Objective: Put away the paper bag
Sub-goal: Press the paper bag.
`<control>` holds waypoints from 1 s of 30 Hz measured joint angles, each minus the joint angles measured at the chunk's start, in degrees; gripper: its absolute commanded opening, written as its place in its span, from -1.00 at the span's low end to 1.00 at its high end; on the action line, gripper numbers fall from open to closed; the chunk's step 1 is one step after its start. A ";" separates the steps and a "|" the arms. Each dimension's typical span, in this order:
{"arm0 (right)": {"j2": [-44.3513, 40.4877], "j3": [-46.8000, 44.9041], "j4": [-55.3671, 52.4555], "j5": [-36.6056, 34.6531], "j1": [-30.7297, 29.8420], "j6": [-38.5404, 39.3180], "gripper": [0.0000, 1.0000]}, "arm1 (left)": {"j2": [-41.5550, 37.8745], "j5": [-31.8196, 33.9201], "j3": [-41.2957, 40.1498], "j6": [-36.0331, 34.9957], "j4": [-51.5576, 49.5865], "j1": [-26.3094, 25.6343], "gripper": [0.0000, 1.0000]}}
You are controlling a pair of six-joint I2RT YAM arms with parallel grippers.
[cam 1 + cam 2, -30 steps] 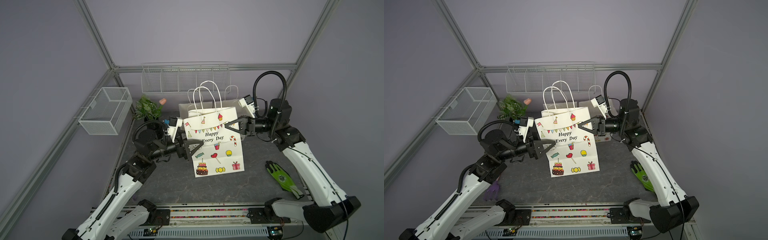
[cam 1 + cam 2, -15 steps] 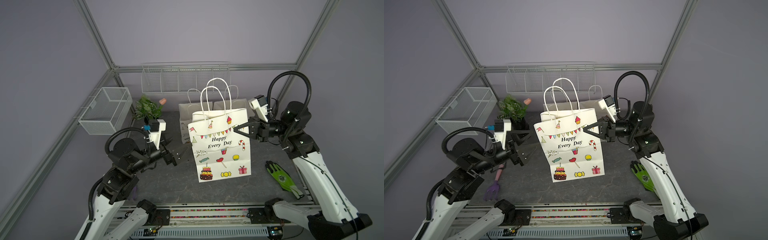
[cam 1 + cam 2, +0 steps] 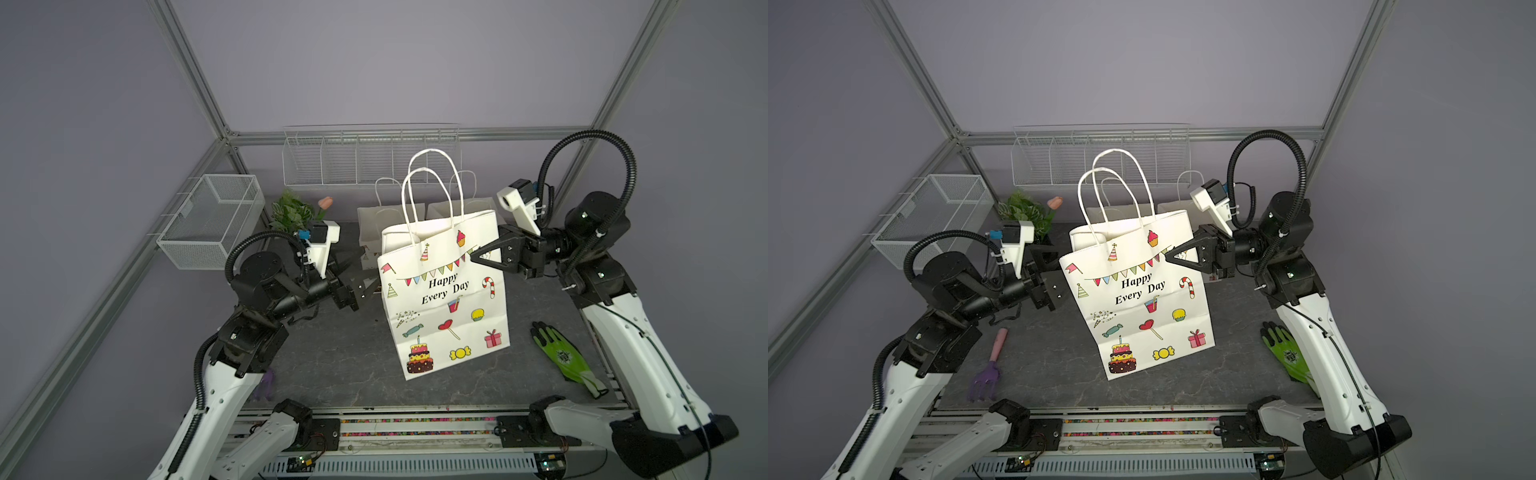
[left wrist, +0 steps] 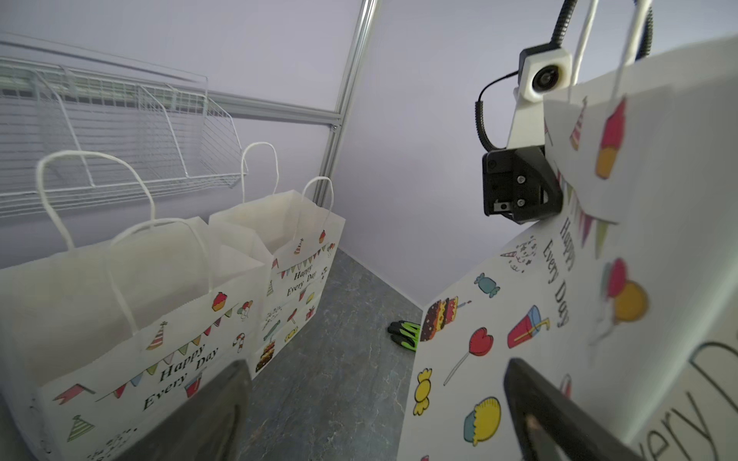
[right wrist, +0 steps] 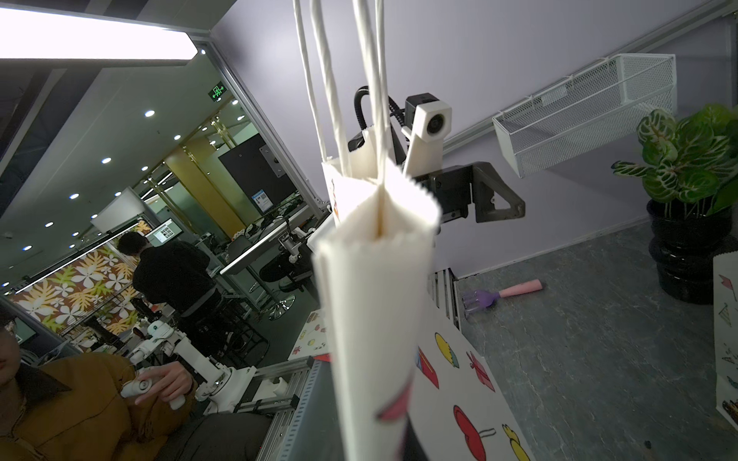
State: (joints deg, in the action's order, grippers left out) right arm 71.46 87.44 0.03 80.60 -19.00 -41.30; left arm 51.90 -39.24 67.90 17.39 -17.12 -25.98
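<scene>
The white paper bag (image 3: 444, 299) printed "Happy Every Day" hangs tilted over the middle of the table in both top views, partly open, with its handles up. My right gripper (image 3: 474, 258) is shut on the bag's upper right edge (image 3: 1177, 249). In the right wrist view the pinched edge (image 5: 379, 299) fills the middle and hides the jaws. My left gripper (image 3: 365, 274) stands open just left of the bag and does not touch it (image 3: 1142, 299). In the left wrist view its fingers (image 4: 207, 411) are wide apart, with the bag's printed face (image 4: 519, 319) beside one of them.
Two more printed bags (image 3: 374, 224) (image 3: 457, 208) stand open at the back. A wire rack (image 3: 370, 158) hangs on the back wall and a mesh basket (image 3: 212, 220) on the left wall. A potted plant (image 3: 291, 212), a green glove (image 3: 561, 357) and a purple rake (image 3: 988, 365) lie around.
My left gripper has drawn back to the left, away from the bag's edge. My right gripper has carried the bag forward and to the right.
</scene>
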 measured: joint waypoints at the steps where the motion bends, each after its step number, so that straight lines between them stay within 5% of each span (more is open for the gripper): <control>1: 1.14 0.85 0.72 0.17 -0.15 -0.50 -0.87 | 0.85 -1.16 -0.66 0.44 0.83 0.04 0.97; 10: 10.29 4.59 4.92 1.03 -0.28 -4.85 -0.87 | 0.07 -5.35 -2.95 1.66 3.21 0.11 0.96; 24: 16.90 11.41 6.93 2.86 -0.22 -7.37 -0.87 | -9.22 9.92 -2.89 -2.54 -6.12 0.87 1.00; 30: 16.90 11.41 7.15 3.06 -0.22 -7.37 -0.87 | -9.31 11.30 -2.86 -2.89 -7.04 0.87 1.00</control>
State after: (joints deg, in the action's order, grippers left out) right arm 88.36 98.85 7.18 83.66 -19.22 -48.66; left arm 42.59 -27.94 65.04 14.50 -24.16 -25.10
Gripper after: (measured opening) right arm 0.068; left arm 0.997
